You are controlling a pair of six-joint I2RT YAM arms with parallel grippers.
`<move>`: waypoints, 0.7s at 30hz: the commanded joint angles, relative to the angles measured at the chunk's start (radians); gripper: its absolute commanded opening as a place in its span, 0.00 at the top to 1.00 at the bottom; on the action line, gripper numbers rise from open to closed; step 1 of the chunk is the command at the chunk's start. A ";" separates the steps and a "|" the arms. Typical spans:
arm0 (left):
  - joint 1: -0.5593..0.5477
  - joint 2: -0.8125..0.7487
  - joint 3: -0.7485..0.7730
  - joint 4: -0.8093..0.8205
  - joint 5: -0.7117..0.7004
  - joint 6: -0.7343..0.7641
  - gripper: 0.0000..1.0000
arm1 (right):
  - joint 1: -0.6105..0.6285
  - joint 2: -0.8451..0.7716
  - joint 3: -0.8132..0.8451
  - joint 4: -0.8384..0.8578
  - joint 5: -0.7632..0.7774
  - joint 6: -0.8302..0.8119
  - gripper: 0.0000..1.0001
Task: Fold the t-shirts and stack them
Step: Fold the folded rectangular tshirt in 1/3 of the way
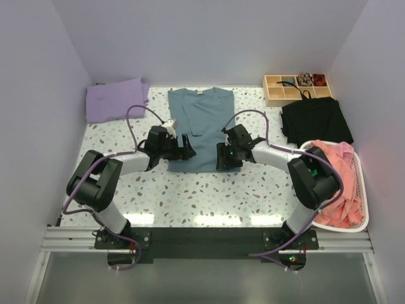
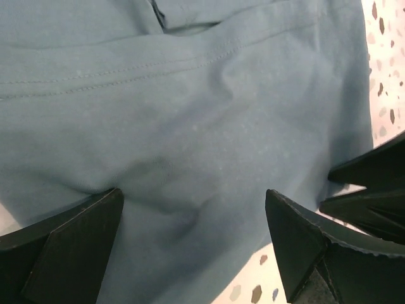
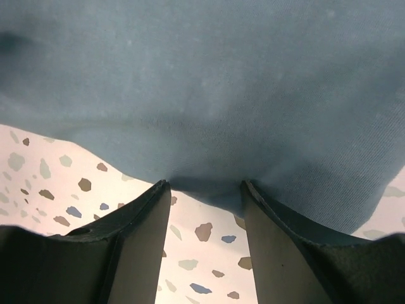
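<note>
Top external view: we see both arms reaching in over one shirt at mid-desk.
Desk (image 1: 209, 196): speckled white, carrying everything below.
Slate-blue t-shirt (image 1: 202, 120): flat at the middle, collar toward the far wall, hem nearest the arms.
Basket (image 1: 362, 183): white, at the right edge, holding salmon-pink t-shirts (image 1: 338, 155).
Black garment (image 1: 315, 120): far right, lying flat just behind the basket.
Lavender t-shirt (image 1: 116, 99): folded, in the far left corner.
Wooden tray (image 1: 278, 95): far right corner, with small items in some compartments.
Left end effector (image 2: 193, 209): spread wide, fingers low over the blue cloth near its left edge.
Right end effector (image 3: 205, 187): half-parted, tips at the hem with cloth puckered there; we cannot tell whether it is pinched.
</note>
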 commanded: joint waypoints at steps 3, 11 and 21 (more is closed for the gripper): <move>0.000 0.092 0.042 0.000 -0.146 0.052 0.00 | -0.001 0.011 -0.060 -0.089 0.094 0.038 0.48; 0.000 0.041 0.041 -0.039 -0.161 0.084 0.00 | -0.002 -0.067 -0.151 -0.079 0.062 0.021 0.48; -0.002 -0.240 -0.013 -0.151 -0.143 0.031 0.00 | -0.004 -0.254 -0.054 -0.062 0.093 -0.027 0.46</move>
